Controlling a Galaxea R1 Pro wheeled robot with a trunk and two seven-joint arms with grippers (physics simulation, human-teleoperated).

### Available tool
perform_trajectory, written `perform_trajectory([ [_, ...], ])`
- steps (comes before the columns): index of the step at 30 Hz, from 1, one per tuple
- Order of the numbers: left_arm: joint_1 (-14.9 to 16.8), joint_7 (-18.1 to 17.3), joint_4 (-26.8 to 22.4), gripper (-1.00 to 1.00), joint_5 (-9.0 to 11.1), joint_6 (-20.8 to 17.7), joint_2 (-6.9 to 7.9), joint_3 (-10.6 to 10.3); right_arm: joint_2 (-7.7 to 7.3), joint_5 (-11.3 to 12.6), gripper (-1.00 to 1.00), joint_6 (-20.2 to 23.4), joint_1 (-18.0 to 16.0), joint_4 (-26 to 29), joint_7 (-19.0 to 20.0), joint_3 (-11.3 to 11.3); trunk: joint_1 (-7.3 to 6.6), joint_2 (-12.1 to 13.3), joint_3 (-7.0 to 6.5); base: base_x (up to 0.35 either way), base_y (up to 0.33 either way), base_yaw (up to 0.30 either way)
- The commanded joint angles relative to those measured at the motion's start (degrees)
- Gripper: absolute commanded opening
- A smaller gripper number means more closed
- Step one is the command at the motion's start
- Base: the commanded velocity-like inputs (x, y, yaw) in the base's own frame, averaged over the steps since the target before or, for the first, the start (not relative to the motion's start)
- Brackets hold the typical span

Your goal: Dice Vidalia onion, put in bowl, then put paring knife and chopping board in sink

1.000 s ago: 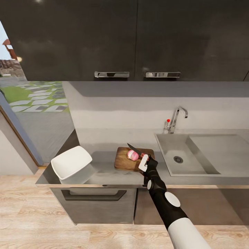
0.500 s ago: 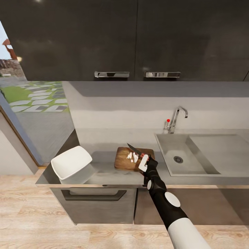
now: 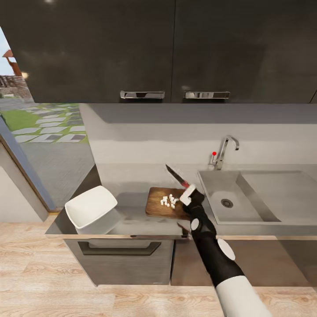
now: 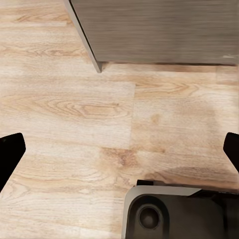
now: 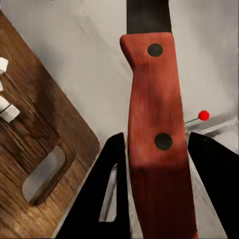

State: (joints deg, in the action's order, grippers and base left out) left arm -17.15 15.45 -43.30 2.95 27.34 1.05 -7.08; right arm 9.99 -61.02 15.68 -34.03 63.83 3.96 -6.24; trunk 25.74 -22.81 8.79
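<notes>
White onion dice [image 3: 168,200] lie scattered mid chopping board [image 3: 156,207], on countertop [image 3: 132,222] between bowl [image 3: 91,208] and sink [image 3: 246,198]. Your right gripper [image 3: 188,195] is clamped on paring knife [image 3: 176,175] handle, fingers [image 5: 112,189] pressed to both sides; blade raised above board's right end, tip angled up toward wall. Board's handle slot [image 5: 44,174] sits just beside gripper. Your left gripper [image 4: 119,152] is spread wide, nothing between fingertips, pointing at wood floor [image 4: 74,109] by cabinet base.
</notes>
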Motion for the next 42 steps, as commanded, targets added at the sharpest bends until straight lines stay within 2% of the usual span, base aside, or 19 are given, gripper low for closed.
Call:
perform_trajectory([
  [1,0.0,0.5,-0.1,1.0,0.3,0.1,0.09,-0.4,0.01,5.0,-1.0,0.4,0.0,2.5,0.4,0.1,0.04,-0.1,0.12,0.0,0.0,0.0],
  [2,0.0,0.5,-0.1,1.0,0.3,0.1,0.09,-0.4,0.01,9.8,-1.0,0.8,0.0,3.8,0.4,0.1,0.04,-0.1,0.12,0.0,0.0,0.0],
  [3,0.0,0.5,-0.1,1.0,0.3,0.1,0.09,-0.4,0.01,13.1,-1.0,1.7,0.0,4.6,0.4,0.2,0.04,-0.1,0.12,0.0,0.0,0.0],
  [5,0.0,0.5,-0.1,1.0,0.2,0.1,0.09,-0.4,0.01,15.9,-1.0,3.3,0.0,6.2,0.5,0.7,0.04,-0.1,0.12,0.0,0.0,0.0],
  [6,0.0,0.5,-0.1,1.0,0.2,0.2,0.09,-0.4,0.01,16.4,-1.0,3.7,0.0,7.0,0.6,2.3,0.04,-0.1,0.12,0.0,0.0,0.0],
  [7,0.0,0.5,-0.1,1.0,0.2,0.2,0.09,-0.4,0.01,16.8,-1.0,3.9,0.0,7.6,0.7,7.1,0.04,-0.1,0.12,0.0,0.0,0.0],
  [9,0.0,0.4,-0.1,1.0,0.2,0.2,0.09,-0.4,0.01,17.1,-1.0,4.0,0.0,7.9,1.4,14.3,0.04,-0.1,0.12,0.0,0.0,0.0],
  [10,0.0,0.4,-0.1,1.0,0.2,0.2,0.09,-0.4,0.01,17.2,-1.0,4.0,0.0,8.0,2.2,16.3,0.04,-0.1,0.12,0.0,0.0,0.0],
  [11,0.0,0.4,-0.1,1.0,0.2,0.2,0.09,-0.4,0.01,17.2,-1.0,4.0,0.0,8.0,3.4,17.3,0.04,-0.1,0.12,0.0,0.0,0.0],
  [13,0.0,0.4,-0.1,1.0,0.2,0.1,0.09,-0.4,0.01,17.2,-1.0,4.0,0.0,8.1,5.3,18.0,0.04,-0.1,0.12,0.0,0.0,0.0],
  [16,0.0,0.4,-0.1,1.0,0.2,0.1,0.09,-0.4,0.01,17.2,-1.0,4.1,0.0,8.1,5.9,18.2,0.04,-0.1,0.12,0.011,-0.007,0.0],
  [30,0.0,0.5,-0.1,1.0,0.2,0.1,0.09,-0.4,0.01,17.3,-1.0,5.0,0.0,7.1,6.0,18.4,0.04,-0.1,0.12,0.147,-0.226,0.0],
  [33,0.0,0.6,-0.1,1.0,0.2,0.1,0.09,-0.4,0.01,17.3,-1.0,7.7,0.0,5.9,6.1,20.2,0.04,-0.1,0.12,0.018,-0.257,0.0],
  [36,0.0,0.5,-0.1,1.0,0.2,0.1,0.09,-0.4,0.01,17.4,-1.0,8.5,0.0,5.1,6.1,21.9,0.04,-0.1,0.12,0.003,-0.257,0.0],
  [38,0.0,0.5,-0.1,1.0,0.2,0.1,0.09,-0.4,0.01,18.7,-1.0,8.9,0.0,4.2,6.0,22.1,0.04,-0.1,0.12,0.0,-0.257,0.0],
  [42,0.0,0.5,-0.2,1.0,0.2,0.1,0.09,-0.4,0.01,25.9,-1.0,13.5,-0.2,0.5,5.7,22.2,0.04,-0.1,0.12,0.023,-0.241,0.0],
])
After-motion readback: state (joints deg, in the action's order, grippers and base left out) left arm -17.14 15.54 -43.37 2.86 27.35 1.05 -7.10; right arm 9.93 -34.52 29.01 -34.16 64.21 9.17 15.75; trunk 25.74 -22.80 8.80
